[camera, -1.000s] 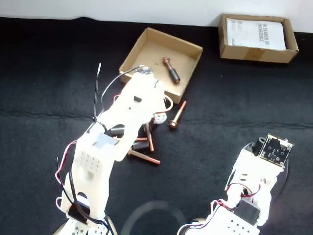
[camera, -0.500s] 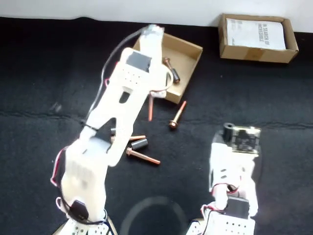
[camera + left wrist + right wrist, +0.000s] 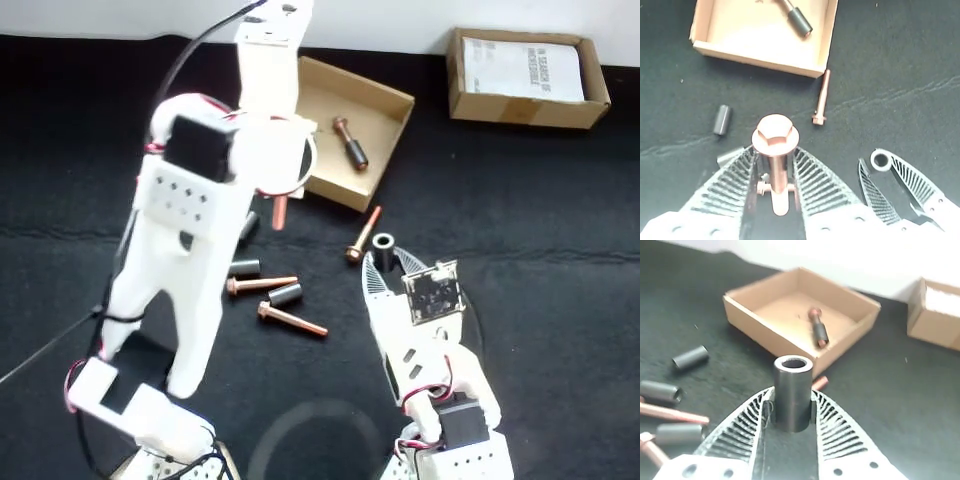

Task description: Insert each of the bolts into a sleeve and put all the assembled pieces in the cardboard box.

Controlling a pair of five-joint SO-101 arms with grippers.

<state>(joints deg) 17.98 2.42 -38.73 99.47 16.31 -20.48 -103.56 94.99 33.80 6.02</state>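
Two loaded grippers. Left gripper (image 3: pixel 775 150) is clenched on a bolt (image 3: pixel 775 136), pinched by the shank with the hex head at the fingertips. Right gripper (image 3: pixel 791 399) is clamped on a sleeve (image 3: pixel 793 385), held upright with the open bore clear above the jaws. Looks like it's presented as the socket so the bolt can drop in. Not mated yet, the two parts are apart.

Just past the left gripper is the cardboard box (image 3: pixel 752 54), holding one assembled piece (image 3: pixel 796 19). Between that box and the right gripper lies a loose bolt (image 3: pixel 363 234). Near the left gripper on the table (image 3: pixel 520 220) are three loose sleeves (image 3: pixel 285 294) and two more bolts (image 3: pixel 292 319), so plenty is left to do. Far beyond the right gripper is a second box (image 3: pixel 525 108) with a printed sheet (image 3: pixel 522 66) inside.
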